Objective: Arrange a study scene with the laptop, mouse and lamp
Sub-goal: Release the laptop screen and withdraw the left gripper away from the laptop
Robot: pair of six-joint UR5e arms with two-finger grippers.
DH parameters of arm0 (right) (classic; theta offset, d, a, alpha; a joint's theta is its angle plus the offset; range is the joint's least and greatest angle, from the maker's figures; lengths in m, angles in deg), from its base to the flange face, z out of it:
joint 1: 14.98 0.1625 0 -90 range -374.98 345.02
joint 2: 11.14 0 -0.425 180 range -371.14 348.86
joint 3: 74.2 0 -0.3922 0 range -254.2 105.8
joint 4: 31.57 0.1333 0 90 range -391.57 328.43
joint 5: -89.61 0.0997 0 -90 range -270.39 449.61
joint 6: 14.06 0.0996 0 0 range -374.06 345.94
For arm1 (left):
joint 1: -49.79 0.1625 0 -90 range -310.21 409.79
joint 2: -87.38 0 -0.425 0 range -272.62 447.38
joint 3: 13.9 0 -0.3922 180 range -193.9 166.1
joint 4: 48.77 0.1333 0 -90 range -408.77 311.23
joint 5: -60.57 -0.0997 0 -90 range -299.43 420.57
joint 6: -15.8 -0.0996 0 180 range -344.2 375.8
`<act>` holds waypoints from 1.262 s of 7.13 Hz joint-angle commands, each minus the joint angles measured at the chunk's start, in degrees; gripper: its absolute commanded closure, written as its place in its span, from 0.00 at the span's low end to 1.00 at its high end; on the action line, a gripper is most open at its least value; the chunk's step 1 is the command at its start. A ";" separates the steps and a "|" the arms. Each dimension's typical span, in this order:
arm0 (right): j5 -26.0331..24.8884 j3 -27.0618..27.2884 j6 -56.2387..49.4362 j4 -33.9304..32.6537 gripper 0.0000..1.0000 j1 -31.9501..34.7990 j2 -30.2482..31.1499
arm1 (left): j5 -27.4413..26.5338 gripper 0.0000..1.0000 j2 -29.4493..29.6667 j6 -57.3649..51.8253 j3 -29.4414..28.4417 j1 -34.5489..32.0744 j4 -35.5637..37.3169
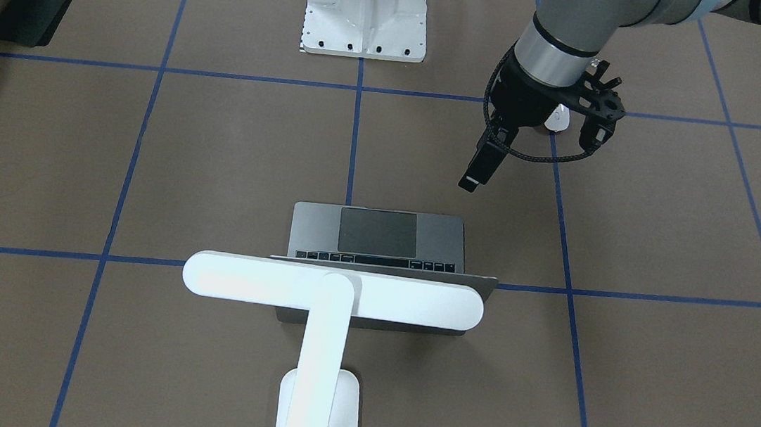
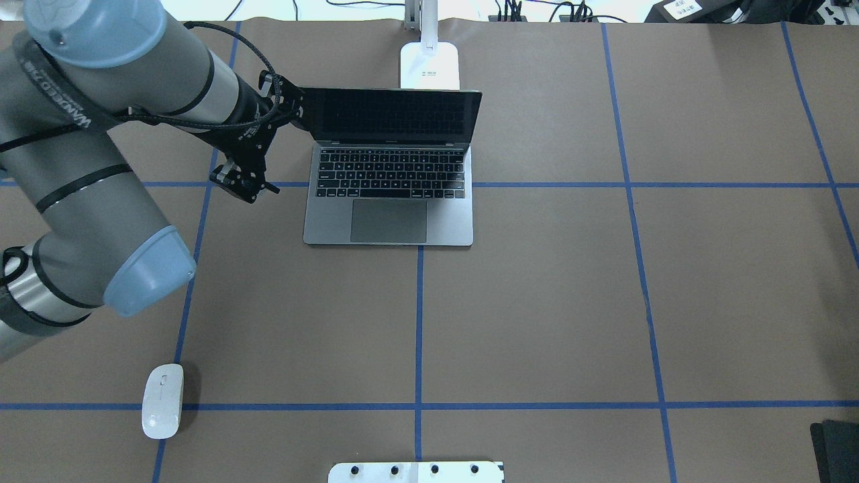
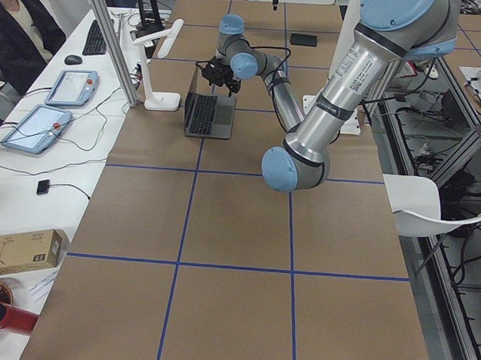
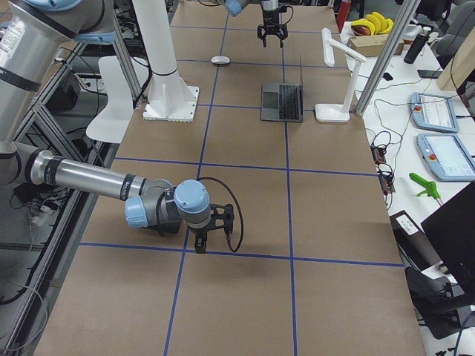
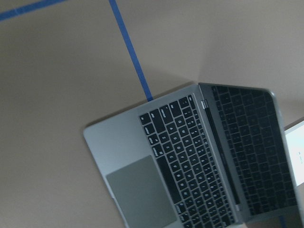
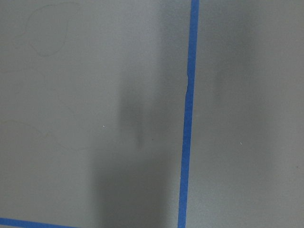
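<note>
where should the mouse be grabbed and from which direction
Pinch the mouse across its narrow middle, fingers on the two long sides, coming straight down from above. It lies flat on the table with a low, glossy domed top, so probably only the side edges offer purchase. The left hand looks nearer.

Counter [image 2: 537, 302]: brown surface, marked into squares by blue tape lines [image 2: 419, 322]. White bolted pedestal [image 1: 366, 10] stands upright at the middle of one long edge. Flat black pad [image 1: 32, 11] lies on the counter, well apart from the pedestal, along the same edge. White chair [image 4: 107, 104] stands off the counter, just behind the pedestal. A second white counter [image 3: 35, 165], on the side opposite the pedestal, carries two tablet units [image 3: 71, 87]. A person [image 3: 17, 22] sits there.
</note>
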 commanded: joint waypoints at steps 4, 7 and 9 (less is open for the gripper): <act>-0.20 0.13 0.00 -0.57 0.00 0.00 -0.25 | 1.23 0.00 -11.15 -21.20 9.21 0.03 4.28; -0.38 0.04 0.00 -0.57 0.00 0.00 -0.17 | 1.32 0.00 -19.58 -34.12 14.12 0.03 4.11; -0.65 0.04 0.00 -0.57 0.00 0.00 -0.17 | 1.32 0.00 -25.56 -43.62 17.12 -0.05 4.11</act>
